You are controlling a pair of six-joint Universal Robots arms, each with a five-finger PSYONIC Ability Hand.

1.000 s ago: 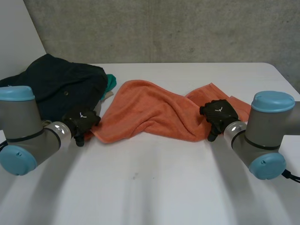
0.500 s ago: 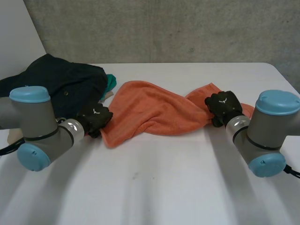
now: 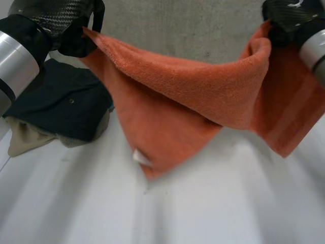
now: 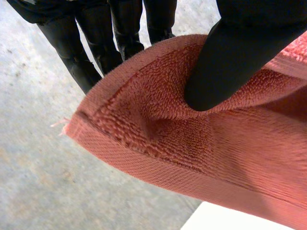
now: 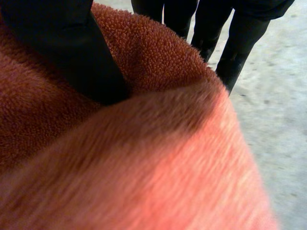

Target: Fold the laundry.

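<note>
An orange towel (image 3: pixel 193 96) hangs in the air above the table, stretched between my two hands and sagging in the middle. My left hand (image 3: pixel 76 30) is shut on one upper corner; in the left wrist view its thumb (image 4: pixel 225 62) presses the towel's hemmed corner (image 4: pixel 158 143) against the fingers behind. My right hand (image 3: pixel 287 18) is shut on a bunched fold of the towel; in the right wrist view its thumb (image 5: pixel 72 52) pinches the orange towel (image 5: pixel 144 158). A small white label (image 3: pixel 140 157) shows near the towel's lowest point.
A heap of dark clothes (image 3: pixel 61 101) with a beige piece (image 3: pixel 25 140) under it lies on the white table (image 3: pixel 167 213) at the left, behind the towel's left side. A grey wall (image 3: pixel 177 25) stands behind.
Both hands closed on the towel where it lay on the table and lifted it high. The towel now hangs spread between them instead of lying crumpled.
</note>
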